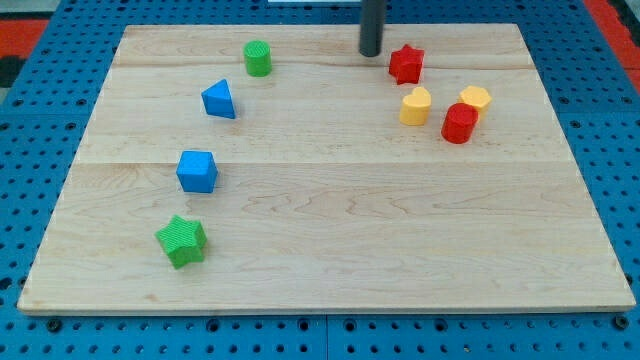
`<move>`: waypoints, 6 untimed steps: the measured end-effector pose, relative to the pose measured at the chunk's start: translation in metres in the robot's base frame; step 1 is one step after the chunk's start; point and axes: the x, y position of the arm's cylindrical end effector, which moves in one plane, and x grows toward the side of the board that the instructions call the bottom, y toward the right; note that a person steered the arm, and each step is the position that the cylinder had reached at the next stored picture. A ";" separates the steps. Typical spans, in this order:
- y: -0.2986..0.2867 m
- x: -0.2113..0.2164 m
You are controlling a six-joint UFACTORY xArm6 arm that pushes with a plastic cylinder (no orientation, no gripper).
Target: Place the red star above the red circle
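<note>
The red star (406, 64) lies near the view's top right on the wooden board (320, 240). The red circle (459, 123) stands below and to the right of it, touching or nearly touching a yellow hexagon block (476, 99) on its upper right. A yellow heart-shaped block (416, 105) sits just left of the red circle, below the red star. My tip (370, 53) is on the board just left of the red star, a small gap apart from it.
A green cylinder (258, 58) sits at the top left of centre. A blue triangular block (219, 99) and a blue cube (197, 171) lie down the left side. A green star (181, 241) sits at the lower left. Blue pegboard surrounds the board.
</note>
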 end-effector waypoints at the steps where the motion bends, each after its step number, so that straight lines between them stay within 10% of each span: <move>1: 0.013 0.036; 4: 0.017 -0.017; 6: 0.037 0.030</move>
